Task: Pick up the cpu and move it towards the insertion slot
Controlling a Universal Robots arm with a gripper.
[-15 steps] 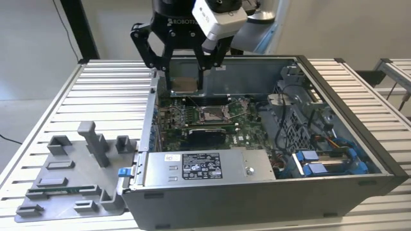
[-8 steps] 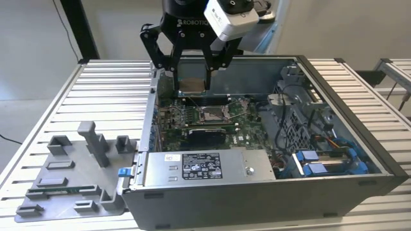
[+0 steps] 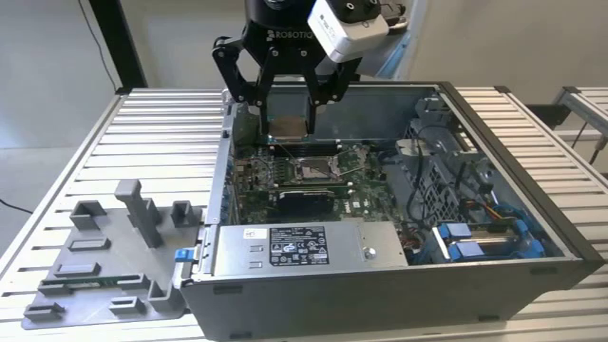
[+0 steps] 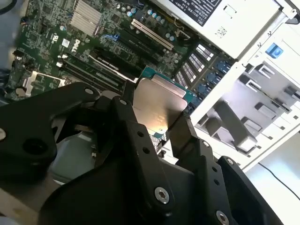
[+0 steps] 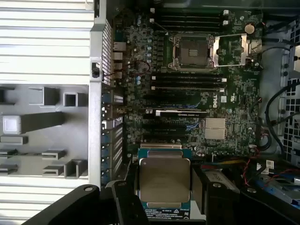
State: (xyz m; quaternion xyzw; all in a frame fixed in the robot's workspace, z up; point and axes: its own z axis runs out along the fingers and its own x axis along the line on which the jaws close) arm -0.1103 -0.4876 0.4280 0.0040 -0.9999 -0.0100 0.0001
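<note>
As seen in exterior view: the hand (image 3: pixel 287 122) grasped the cpu (image 3: pixel 287 127), above the open computer case (image 3: pixel 399 274) on the table (image 3: pixel 161 142).
Insertion slot (image 3: pixel 314 169): below the cpu, apart.
Second wrist view: cpu (image 4: pixel 158 104) clamped between fingers (image 4: pixel 180 129).
First wrist view: cpu (image 5: pixel 164 181) well apart from the insertion slot (image 5: pixel 193 51).

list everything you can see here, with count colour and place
cpu: one, silvery top with teal rim, gripped above the open computer case
insertion slot: one, shiny metal frame with brownish centre, on the green motherboard, uncovered
motherboard: one, green, on the floor of the case
computer case: one, dark grey, lid off, on the slatted table
power supply: one, silver-grey with a black label, along the case's near side
fixture plate: one, grey with upright blocks, on the table at the exterior view's left
slatted table: one, light grey
gripper: one, black, shut on the cpu
</note>
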